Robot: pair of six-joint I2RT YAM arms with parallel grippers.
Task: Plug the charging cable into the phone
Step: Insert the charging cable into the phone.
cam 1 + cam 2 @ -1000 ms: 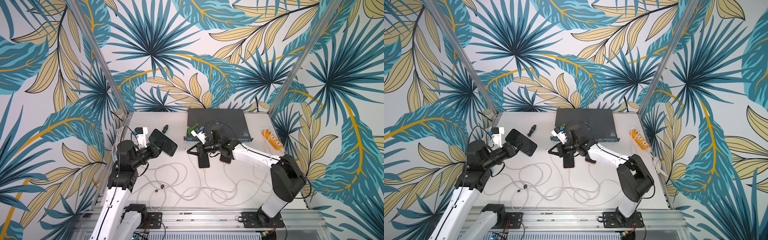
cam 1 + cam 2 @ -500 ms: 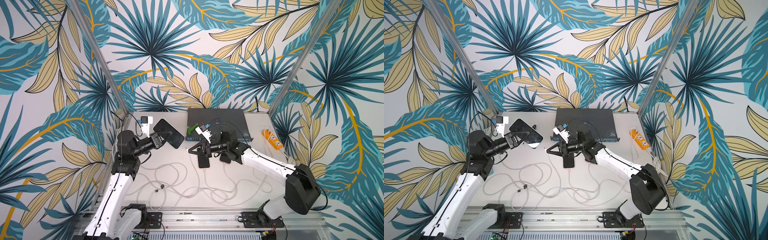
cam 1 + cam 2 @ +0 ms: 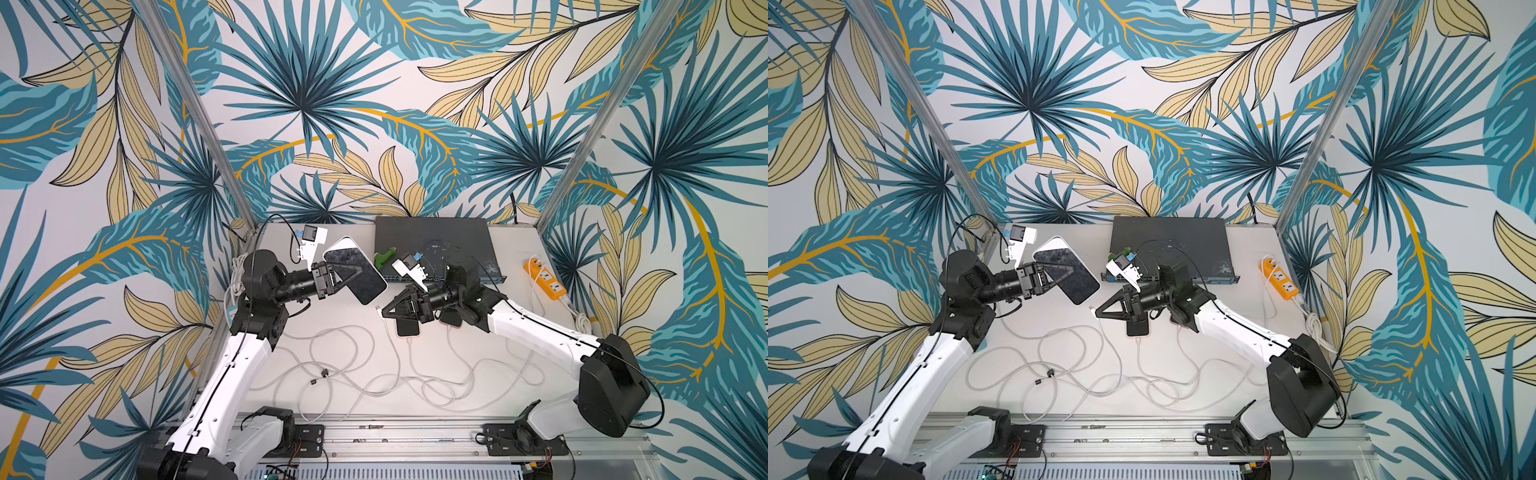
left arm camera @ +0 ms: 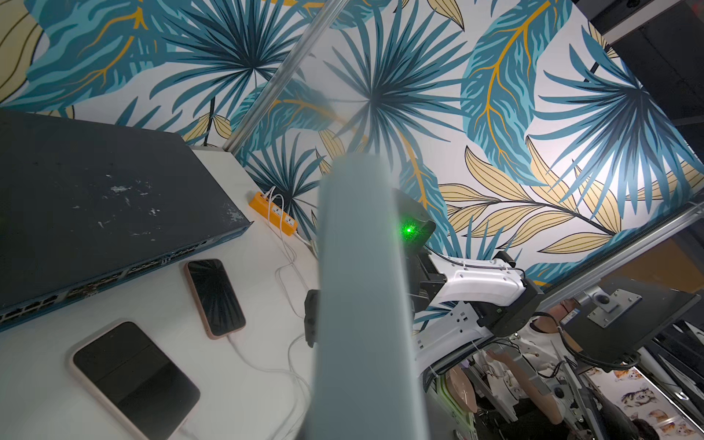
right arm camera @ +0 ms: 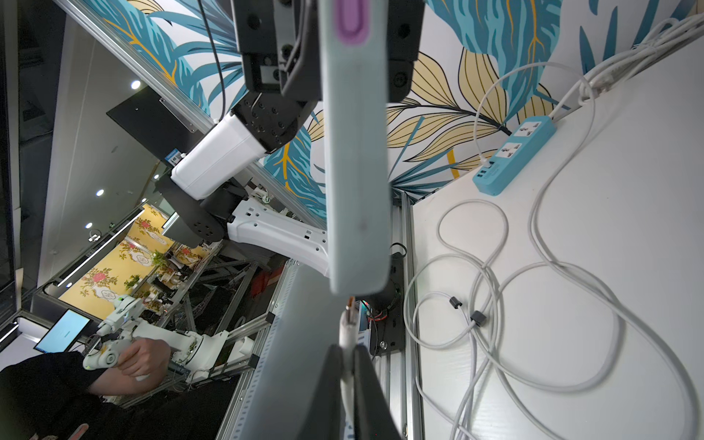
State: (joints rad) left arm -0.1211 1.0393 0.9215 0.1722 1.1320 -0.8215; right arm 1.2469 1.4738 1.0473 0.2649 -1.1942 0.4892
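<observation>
Obs., both top views: over the last second my left tool (image 3: 359,272) has swung up and in from the table's (image 3: 515,249) 9 o'clock edge toward the middle. It carries the phone (image 3: 368,286) clear of the surface, clenched on it across the flat faces, and that grip is unchanged. My right tool (image 3: 385,312) has stayed almost in place at the same time, pinched tight on the plug (image 3: 377,308), with the cable (image 3: 388,332) trailing back toward 6 o'clock.

Result: the gap has closed. The phone now hangs at 11 o'clock of the plug, with its near corner just beside the tip.

Right wrist view: the phone (image 5: 358,152) shows edge-on. Its short end sits just beside the plug (image 5: 348,312), which sticks out from my right tool (image 5: 347,354). They look nearly in line and not yet mated. I cannot make out the port itself.

Meaning: transport looks finished for both arms, and I judge the insertion is what remains. It will want a small, straight push along the phone's long axis. A slight angle error would make the plug skid off the rim.

Note: the spare phones (image 4: 215,297) on the table already have leads in them, so they are not my target.
</observation>
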